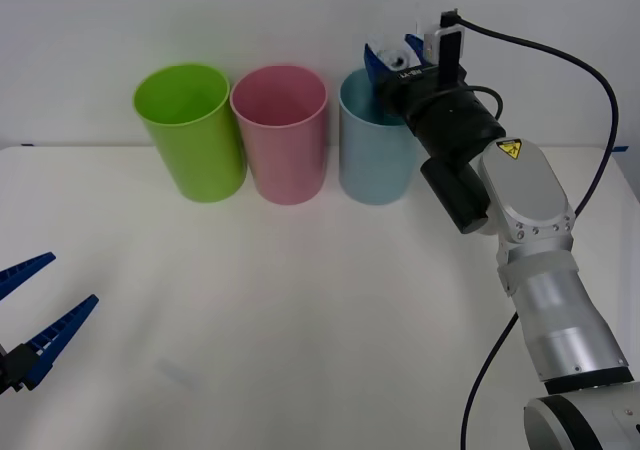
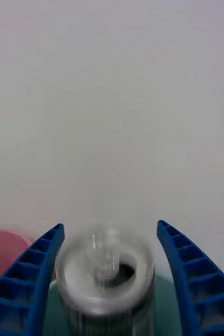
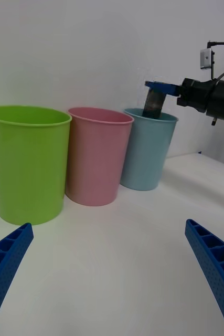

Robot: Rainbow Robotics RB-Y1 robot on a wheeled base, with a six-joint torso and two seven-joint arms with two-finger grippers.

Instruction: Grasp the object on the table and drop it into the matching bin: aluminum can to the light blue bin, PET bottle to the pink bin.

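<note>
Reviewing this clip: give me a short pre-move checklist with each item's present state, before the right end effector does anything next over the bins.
1. Can between right end effector fingers: ok.
2. Can above light blue bin, not pink bin: ok.
3. Can clear of the bin's rim: cannot tell; its lower end sits about level with it.
4. Fingers open, can blurred, released or not: cannot tell.
5. Left end effector open, raised over the table, away from bins: ok.

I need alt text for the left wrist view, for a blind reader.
The right gripper hangs over the light blue bin, the aluminum can between its fingers at the rim. Pink bin and green bin stand alongside on the white table.
</note>
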